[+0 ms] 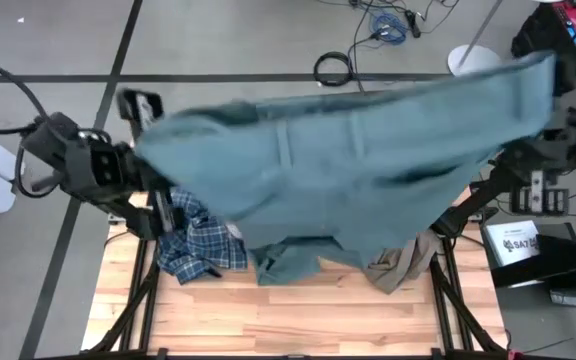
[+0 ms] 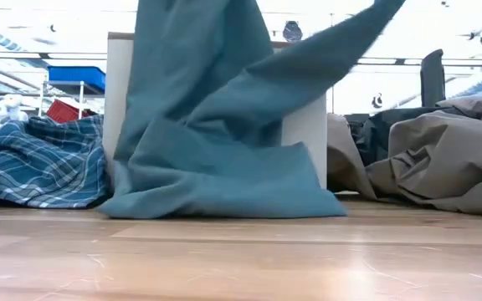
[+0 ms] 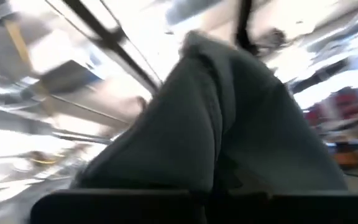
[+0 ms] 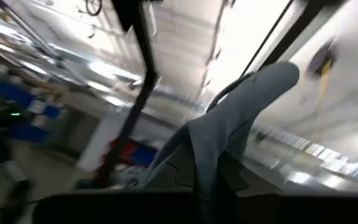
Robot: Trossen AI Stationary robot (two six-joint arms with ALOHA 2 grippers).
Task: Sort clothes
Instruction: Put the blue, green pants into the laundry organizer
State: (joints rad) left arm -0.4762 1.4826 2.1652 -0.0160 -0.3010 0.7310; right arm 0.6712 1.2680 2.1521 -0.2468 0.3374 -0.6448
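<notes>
A large teal-green garment [image 1: 338, 170] hangs spread high over the table between my two grippers. My left gripper [image 1: 140, 158] is shut on its left end and my right gripper [image 1: 553, 105] on its right end; the cloth partly covers both. The garment's lower end [image 2: 224, 196] lies on the wooden table [image 1: 298, 320]. A blue-white plaid shirt [image 1: 193, 240] lies in a heap on the table's left. A taupe-brown piece [image 1: 403, 265] lies bunched on the right. My left gripper [image 3: 210, 196] pinches a bunched fold of the teal garment [image 3: 219, 168] between its two fingers, several layers gathered. The cloth rises ahead of the fingers, lifted off the table at this end. My right gripper [image 4: 207, 190] pinches a narrow gathered end of the teal garment [image 4: 210, 155] between its two fingers. A tip of cloth [image 4: 272, 78] sticks out beyond the fingers. This end is lifted clear, and the garment runs stretched toward the other arm.
A white box wall [image 2: 304, 142] stands behind the hanging cloth. A dark piece [image 2: 392, 125] lies behind the taupe heap [image 2: 442, 159]. Bare wood runs along the table's near half [image 2: 241, 259]. Cables and a stand lie on the floor beyond the far edge.
</notes>
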